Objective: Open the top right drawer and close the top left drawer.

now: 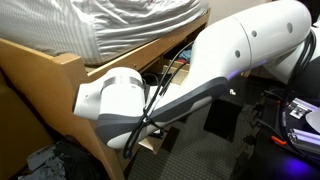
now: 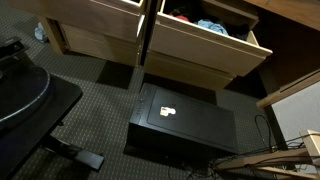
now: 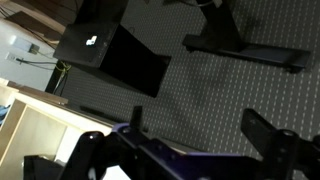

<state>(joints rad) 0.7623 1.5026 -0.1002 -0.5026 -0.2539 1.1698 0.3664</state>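
Observation:
In an exterior view two light pine drawers stand side by side. The wide top right drawer point(image 2: 205, 50) is pulled out and holds dark, red and blue clothes. I cannot tell how far out the top left drawer point(image 2: 95, 35) beside it stands. A thick pine panel point(image 1: 45, 75) with dark clothes point(image 1: 40, 160) behind it shows in an exterior view. My gripper point(image 3: 200, 128) is open in the wrist view, its dark fingers point(image 3: 262, 128) wide apart over grey carpet, nothing between them. It touches neither drawer. The white arm point(image 1: 230, 60) fills an exterior view.
A black box point(image 2: 185, 120) lies on the carpet in front of the drawers, also seen as the black box point(image 3: 95, 45) from the wrist. A black floor stand point(image 3: 235, 45) lies on the carpet. Striped bedding point(image 1: 130, 25) lies above the pine frame. Cables and black equipment point(image 1: 295, 115) sit beside the arm.

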